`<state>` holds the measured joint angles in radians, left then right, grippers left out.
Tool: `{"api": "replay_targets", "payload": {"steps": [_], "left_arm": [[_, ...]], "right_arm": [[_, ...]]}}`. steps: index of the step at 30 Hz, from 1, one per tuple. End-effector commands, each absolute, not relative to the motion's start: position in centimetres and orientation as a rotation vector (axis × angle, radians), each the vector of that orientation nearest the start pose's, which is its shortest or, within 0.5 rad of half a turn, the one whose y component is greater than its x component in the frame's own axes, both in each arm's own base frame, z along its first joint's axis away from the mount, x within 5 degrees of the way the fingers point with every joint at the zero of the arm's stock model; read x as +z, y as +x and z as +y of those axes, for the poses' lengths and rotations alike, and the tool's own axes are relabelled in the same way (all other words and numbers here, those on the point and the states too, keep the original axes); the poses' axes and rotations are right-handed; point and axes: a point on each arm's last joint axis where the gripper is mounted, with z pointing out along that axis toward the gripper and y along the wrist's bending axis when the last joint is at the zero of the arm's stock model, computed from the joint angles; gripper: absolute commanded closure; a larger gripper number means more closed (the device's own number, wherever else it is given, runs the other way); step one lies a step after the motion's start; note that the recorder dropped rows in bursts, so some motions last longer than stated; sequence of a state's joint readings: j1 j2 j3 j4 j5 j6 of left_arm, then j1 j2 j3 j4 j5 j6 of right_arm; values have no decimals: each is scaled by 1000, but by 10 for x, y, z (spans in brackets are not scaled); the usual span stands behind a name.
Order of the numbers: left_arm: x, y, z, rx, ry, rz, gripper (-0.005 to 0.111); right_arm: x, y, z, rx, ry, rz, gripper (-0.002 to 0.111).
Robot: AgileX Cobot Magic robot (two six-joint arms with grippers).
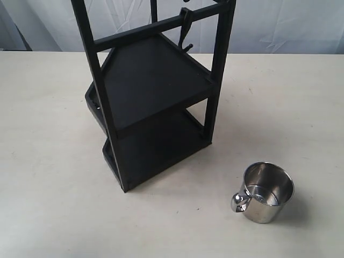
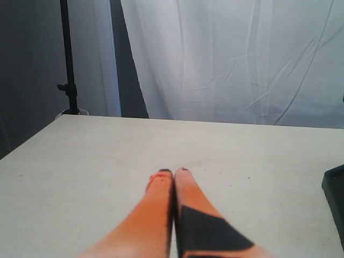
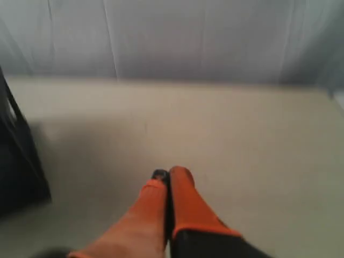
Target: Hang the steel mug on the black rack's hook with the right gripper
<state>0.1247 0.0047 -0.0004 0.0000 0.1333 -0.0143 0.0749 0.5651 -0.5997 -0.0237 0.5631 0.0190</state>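
Note:
The steel mug [image 1: 266,192] stands upright on the table at the front right of the exterior view, its looped handle [image 1: 239,202] turned to the left. The black rack [image 1: 153,86] rises in the middle, with the slim hook [image 1: 186,33] hanging from its crossbar near the top. Neither arm shows in the exterior view. My right gripper [image 3: 170,174] is shut, orange pads pressed together over bare table, with the rack's dark edge [image 3: 19,156] blurred off to one side. My left gripper [image 2: 174,172] is shut too, empty, above the tabletop.
A white curtain [image 2: 231,59] hangs behind the table. A black stand pole [image 2: 68,59] rises beyond the table's far corner. A corner of the rack's base [image 2: 335,193] shows at the edge of the left wrist view.

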Motion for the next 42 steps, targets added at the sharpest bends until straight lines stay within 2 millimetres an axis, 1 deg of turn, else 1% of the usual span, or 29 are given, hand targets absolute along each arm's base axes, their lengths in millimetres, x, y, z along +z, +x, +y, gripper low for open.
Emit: {"api": "replay_targets", "payload": {"steps": [1,3,5,7,9,10,12,13,16,18,24,27,29,33,34,36,38,39,42], "left_arm": [[202,56,7,78,-108,1608,105],[202,56,7,78,-108,1608,105],[202,56,7,78,-108,1608,105],[202,56,7,78,-108,1608,105],[202,56,7,78,-108,1608,105],[202,56,7,78,-108,1608,105],[202,56,7,78,-108,1608,105],[202,56,7,78,-108,1608,105],[202,56,7,78,-108,1608,105],[202,56,7,78,-108,1608,105],[202,56,7,78,-108,1608,105],[202,56,7,78,-108,1608,105],[202,56,7,78,-108,1608,105],[202,56,7,78,-108,1608,105],[202,56,7,78,-108,1608,105],[202,56,7,78,-108,1608,105],[202,56,7,78,-108,1608,105],[202,56,7,78,-108,1608,105],[202,56,7,78,-108,1608,105]], "right_arm": [[303,152,22,115,-125,2515,108],[287,168,35,217,-184,2676,108],[269,180,44,263,-254,2790,108],[255,191,49,263,-275,2846,108],[246,200,54,267,-274,2861,105],[241,206,57,270,-257,2855,100],[235,213,61,291,-240,2845,87],[232,216,63,318,-215,2844,76],[223,220,64,320,-212,2885,52],[218,221,63,289,-235,2917,45],[202,228,63,257,-247,2978,49],[190,232,64,251,-245,3026,51],[180,234,64,244,-239,3049,53],[153,235,65,251,-190,3106,53],[147,235,66,262,-173,3128,57],[141,235,67,281,-147,3167,76],[139,235,68,285,-149,3174,109],[139,235,68,285,-149,3174,108],[139,234,68,289,-160,3182,109]]}}
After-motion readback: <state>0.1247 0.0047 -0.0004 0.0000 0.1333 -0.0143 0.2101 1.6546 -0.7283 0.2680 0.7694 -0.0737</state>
